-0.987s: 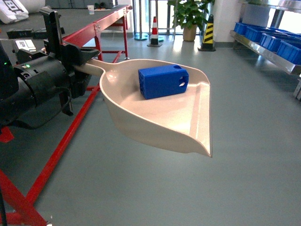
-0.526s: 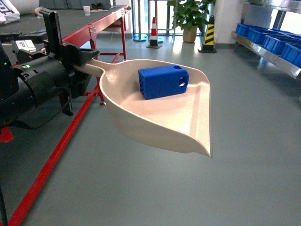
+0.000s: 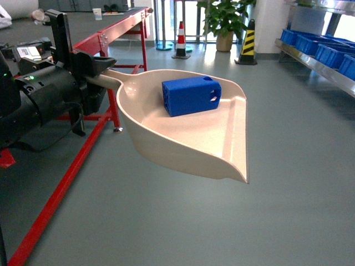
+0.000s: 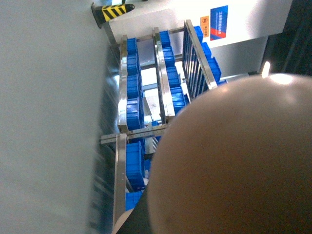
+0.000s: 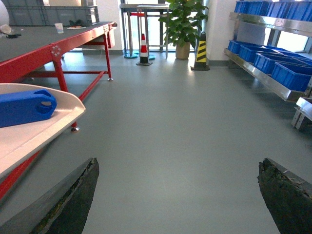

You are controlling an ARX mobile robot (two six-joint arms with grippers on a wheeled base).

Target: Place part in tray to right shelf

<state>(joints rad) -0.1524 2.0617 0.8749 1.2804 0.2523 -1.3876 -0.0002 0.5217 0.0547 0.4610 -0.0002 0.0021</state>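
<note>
The beige tray (image 3: 188, 138) hangs in the air over the floor, held level by its handle. My left gripper (image 3: 104, 71) is shut on that handle. The blue part (image 3: 191, 95) lies on its side inside the tray, near the back wall, holes facing right. In the left wrist view the tray's underside (image 4: 234, 161) fills the lower right. The right wrist view shows the tray (image 5: 44, 131) and part (image 5: 24, 107) at the left. My right gripper (image 5: 178, 195) is open over bare floor, holding nothing. The right shelf (image 3: 327, 69) stands far off at the right.
A red-framed table (image 3: 100, 41) runs along the left behind the tray. Blue crates (image 5: 287, 75) sit on the steel shelf (image 5: 253, 73). A traffic cone (image 3: 180, 39), a striped post (image 3: 247, 41) and a potted plant (image 3: 224, 19) stand at the back. Grey floor (image 3: 288, 194) lies between.
The background has slid only slightly in the head view: the red frame's leg is still in sight and the shelf has shifted slightly right. Tray, part and left gripper keep their places.
</note>
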